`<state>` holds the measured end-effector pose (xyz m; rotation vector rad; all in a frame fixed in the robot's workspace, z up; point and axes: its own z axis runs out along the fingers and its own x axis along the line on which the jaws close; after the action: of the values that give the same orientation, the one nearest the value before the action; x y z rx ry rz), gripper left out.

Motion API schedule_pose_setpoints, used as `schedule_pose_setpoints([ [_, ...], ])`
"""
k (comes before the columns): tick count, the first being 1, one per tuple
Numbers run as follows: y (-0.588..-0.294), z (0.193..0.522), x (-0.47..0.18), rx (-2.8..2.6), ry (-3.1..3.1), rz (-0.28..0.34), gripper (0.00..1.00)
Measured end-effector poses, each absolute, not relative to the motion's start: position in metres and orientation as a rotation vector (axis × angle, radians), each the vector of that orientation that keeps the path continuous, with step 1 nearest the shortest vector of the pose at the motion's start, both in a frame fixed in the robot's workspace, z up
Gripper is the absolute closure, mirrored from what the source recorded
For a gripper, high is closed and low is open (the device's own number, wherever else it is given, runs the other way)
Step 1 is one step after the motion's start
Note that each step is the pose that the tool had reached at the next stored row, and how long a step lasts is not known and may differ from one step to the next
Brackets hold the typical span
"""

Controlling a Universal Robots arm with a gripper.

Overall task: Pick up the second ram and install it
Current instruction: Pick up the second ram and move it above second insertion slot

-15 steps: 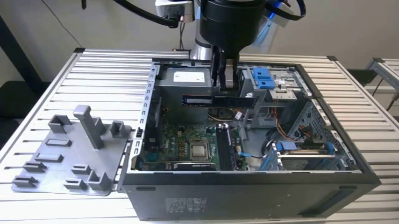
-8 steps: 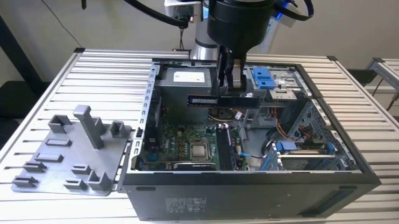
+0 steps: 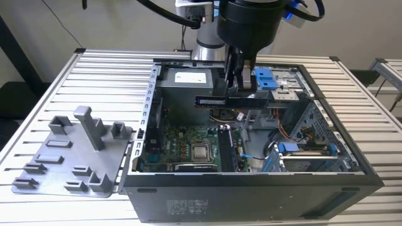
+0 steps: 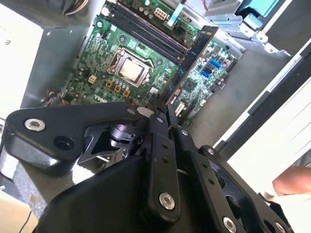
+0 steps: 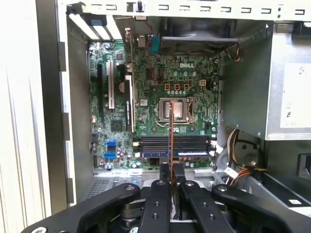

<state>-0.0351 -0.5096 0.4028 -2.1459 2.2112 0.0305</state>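
My gripper (image 3: 234, 90) hangs over the open computer case (image 3: 251, 188), shut on the second ram (image 3: 230, 100), a long dark stick held level above the motherboard (image 3: 188, 150). The second wrist view has the ram (image 4: 192, 58) reaching out from the closed fingertips (image 4: 151, 109) over the board. From the first wrist view the ram (image 5: 170, 131) is seen edge-on, a thin line between the fingers (image 5: 165, 171), and it crosses the dark memory slots (image 5: 194, 142) below the processor socket (image 5: 176, 109). The stick is clear of the slots.
A grey fixture tray (image 3: 63, 162) with a tall post (image 3: 89, 127) lies on the slatted table at the exterior view's left. Inside the case are the power supply (image 3: 188, 80), blue drive brackets (image 3: 265, 77) and cables (image 3: 283, 136). A hand (image 4: 291, 182) shows at one edge.
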Motion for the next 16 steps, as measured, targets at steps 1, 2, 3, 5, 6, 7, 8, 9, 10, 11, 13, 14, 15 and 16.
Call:
schedule_pose_setpoints([
  [1,-0.51,0.403,-0.034,-2.146,2.211,0.03,0.86],
  [2,-0.51,0.403,-0.033,-2.146,2.211,0.03,0.86],
  [3,-0.51,0.403,-0.032,-2.146,2.211,0.03,0.86],
  [5,-0.51,0.403,-0.03,-2.146,2.211,0.03,0.86],
  [6,-0.51,0.403,-0.029,-2.146,2.211,0.03,0.86],
  [7,-0.51,0.403,-0.028,-2.146,2.211,0.03,0.86],
  [8,-0.51,0.403,-0.028,-2.146,2.211,0.031,0.86],
  [9,-0.51,0.403,-0.027,-2.146,2.211,0.03,0.86],
  [10,-0.51,0.403,-0.026,-2.146,2.211,0.03,0.86],
  [11,-0.51,0.403,-0.026,-2.146,2.211,0.03,0.86],
  [13,-0.51,0.403,-0.024,-2.146,2.211,0.03,0.86],
  [14,-0.51,0.403,-0.023,-2.146,2.211,0.03,0.86],
  [15,-0.51,0.403,-0.022,-2.146,2.211,0.03,0.86],
  [16,-0.51,0.403,-0.02,-2.146,2.211,0.03,0.86],
])
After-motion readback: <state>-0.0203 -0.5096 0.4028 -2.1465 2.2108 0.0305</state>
